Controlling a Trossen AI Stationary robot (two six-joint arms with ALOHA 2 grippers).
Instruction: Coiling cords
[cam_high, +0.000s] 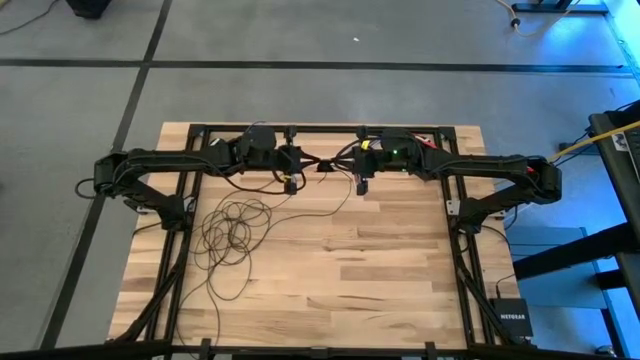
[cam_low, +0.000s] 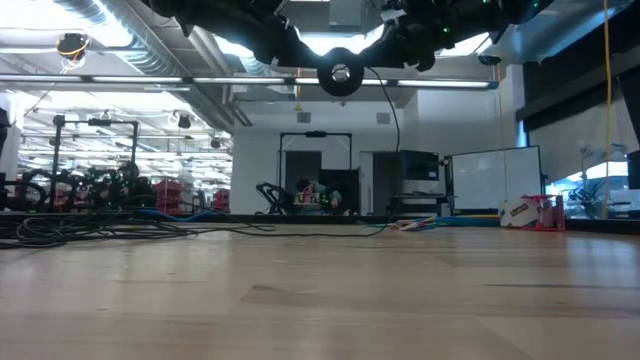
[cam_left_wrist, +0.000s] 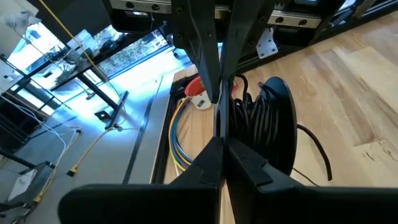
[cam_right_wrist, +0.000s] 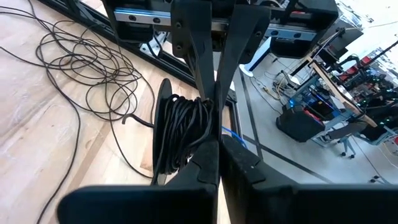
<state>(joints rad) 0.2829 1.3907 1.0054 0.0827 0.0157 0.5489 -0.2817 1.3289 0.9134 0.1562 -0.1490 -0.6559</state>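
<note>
The cords' round black spool (cam_low: 340, 75) hangs high over the table's far middle, cord wound between its two discs (cam_right_wrist: 180, 130). My left gripper (cam_left_wrist: 219, 140) and my right gripper (cam_right_wrist: 217, 138) meet at it from the left and right, both shut on it. One strand (cam_low: 395, 130) drops from the spool to the table. It joins the loose loops of thin dark cord (cam_high: 235, 228) lying on the wood at the left. My left gripper comes at the spool nearly level from the table's left. Its shut fingers (cam_left_wrist: 208, 165) meet beside the wound coil (cam_left_wrist: 249, 124); the fingers hide which part they pinch. The spool is lifted clear, on edge. My right gripper comes nearly level from the table's right, opposite the left one. Its shut fingers (cam_right_wrist: 205, 165) meet at the edge of the coil (cam_right_wrist: 186, 124); the exact place of contact is covered by them. The spool stays clear of the table.
A black frame rail (cam_high: 320, 130) runs along the far edge, with multicoloured wires (cam_left_wrist: 177, 134) beside it. A yellow cable (cam_high: 600, 140) lies off the right edge, and a small black box (cam_high: 513, 318) sits at the near right. Bare wood (cam_high: 350, 280) fills the middle of the near half.
</note>
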